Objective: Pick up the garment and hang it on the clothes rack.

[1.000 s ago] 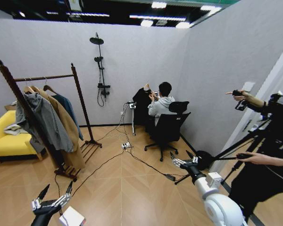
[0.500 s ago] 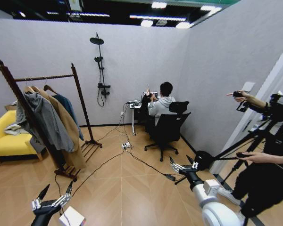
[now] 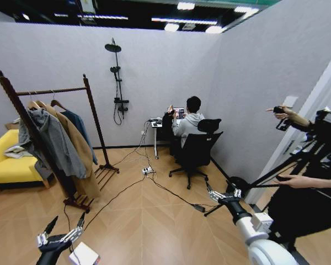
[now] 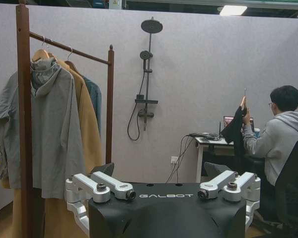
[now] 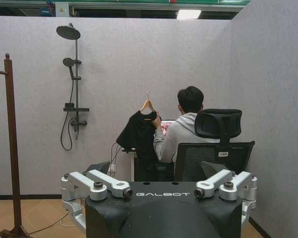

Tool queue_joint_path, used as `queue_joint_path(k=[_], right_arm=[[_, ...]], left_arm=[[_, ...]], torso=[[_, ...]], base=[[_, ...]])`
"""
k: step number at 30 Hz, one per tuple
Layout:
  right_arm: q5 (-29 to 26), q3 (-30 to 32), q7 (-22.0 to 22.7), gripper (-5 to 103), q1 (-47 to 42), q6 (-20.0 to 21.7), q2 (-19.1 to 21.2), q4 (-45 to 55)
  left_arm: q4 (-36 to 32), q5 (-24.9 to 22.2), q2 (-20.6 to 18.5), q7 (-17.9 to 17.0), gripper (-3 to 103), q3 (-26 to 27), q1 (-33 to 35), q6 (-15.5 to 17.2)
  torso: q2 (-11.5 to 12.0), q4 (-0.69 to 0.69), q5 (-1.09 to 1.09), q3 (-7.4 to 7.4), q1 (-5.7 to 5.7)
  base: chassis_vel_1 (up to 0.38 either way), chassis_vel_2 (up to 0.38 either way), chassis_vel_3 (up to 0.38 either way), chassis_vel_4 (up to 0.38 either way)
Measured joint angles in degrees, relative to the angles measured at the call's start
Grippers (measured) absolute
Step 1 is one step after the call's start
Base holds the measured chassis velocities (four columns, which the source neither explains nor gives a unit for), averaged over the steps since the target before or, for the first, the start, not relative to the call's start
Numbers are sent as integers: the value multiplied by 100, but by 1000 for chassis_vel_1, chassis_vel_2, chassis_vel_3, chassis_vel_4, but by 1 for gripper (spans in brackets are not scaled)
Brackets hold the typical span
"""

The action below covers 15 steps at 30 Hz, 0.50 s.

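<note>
The clothes rack (image 3: 91, 107) stands at the left on dark wooden posts. On its bar hang a grey hooded garment, a tan coat and, behind them, the dark teal garment (image 3: 79, 128). The left wrist view has the same rack (image 4: 23, 104), with the teal garment (image 4: 94, 99) at the far end of the bar. My left gripper (image 3: 66, 222) (image 4: 159, 171) is open and low at the front left, well short of the rack. My right gripper (image 3: 220, 191) (image 5: 156, 168) is open and empty at the front right. One rack post (image 5: 10, 144) stands at the edge of the right wrist view.
A yellow sofa (image 3: 3, 163) sits behind the rack. A black shower stand (image 3: 117, 83) is on the back wall. Someone seated at a desk (image 3: 188, 124) holds a black garment on a hanger (image 5: 139, 131). Cables (image 3: 127, 185) cross the wooden floor. A tripod (image 3: 281, 179) and a person stand at right.
My right arm has drifted a little right. The seated person has lowered the black garment. My left gripper and the rack are unchanged.
</note>
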State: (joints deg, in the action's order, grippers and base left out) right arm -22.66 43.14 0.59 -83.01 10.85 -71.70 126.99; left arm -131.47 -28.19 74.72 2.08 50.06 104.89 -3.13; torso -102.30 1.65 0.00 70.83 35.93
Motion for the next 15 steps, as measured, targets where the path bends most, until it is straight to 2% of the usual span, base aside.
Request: queue_joint_path(k=[15], right_arm=[[125,-364,40,100,278,76,-253,-167]], left_arm=[[0,0,0,0,100,0,0,0]], torso=[[0,0,0,0,1]], base=[[0,0,0,0]])
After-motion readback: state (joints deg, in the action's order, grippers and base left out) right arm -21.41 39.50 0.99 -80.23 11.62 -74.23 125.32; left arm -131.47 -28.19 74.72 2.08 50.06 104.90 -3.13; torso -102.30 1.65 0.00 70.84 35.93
